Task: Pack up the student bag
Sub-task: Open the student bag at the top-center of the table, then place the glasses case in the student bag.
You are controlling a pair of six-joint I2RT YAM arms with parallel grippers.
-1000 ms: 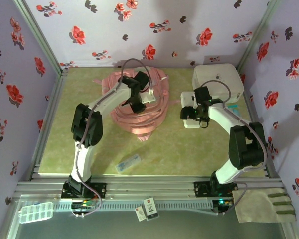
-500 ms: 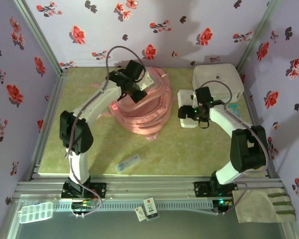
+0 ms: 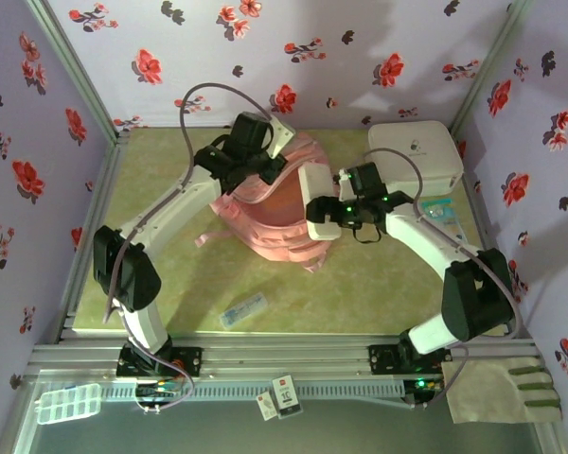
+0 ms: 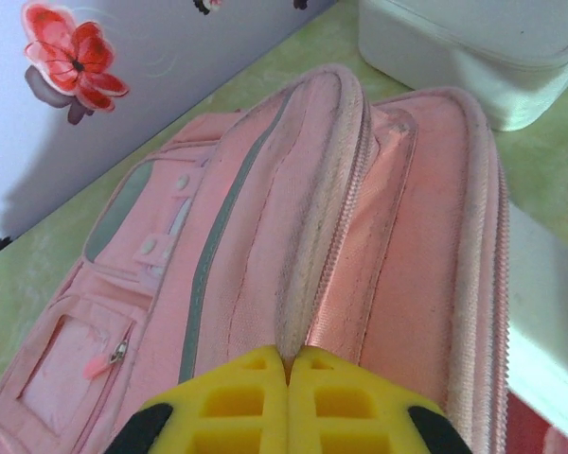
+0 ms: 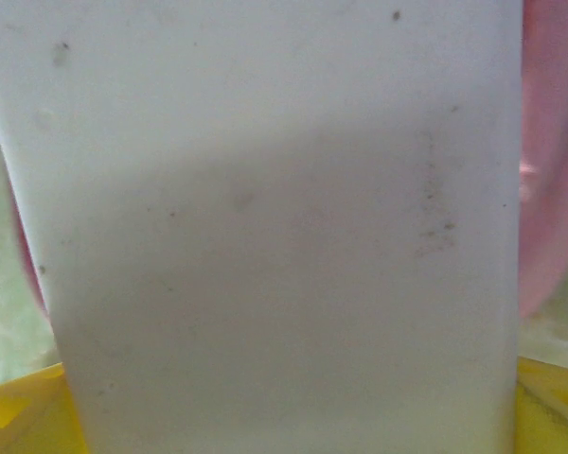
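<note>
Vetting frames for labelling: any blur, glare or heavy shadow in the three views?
Top external: sharp, evenly lit, soft arm shadows on the back wall. Left wrist: backpack crisp, no glare; left gripper at the bottom edge slightly soft. Right wrist: white box too close, blurred and partly shaded; backpack at the right edge out of focus.

The student bag [image 4: 265, 236] is soft pink cloth, matt and finely woven, with a fuzzy worn edge beside the zip. The white box [image 5: 284, 227] is smooth and matt, with small grey specks. The white case [image 4: 473, 47] at the upper right looks like smooth hard plastic. The left gripper [image 4: 286, 364] has fingers [image 4: 237, 402] of yellow matt plastic.
</note>
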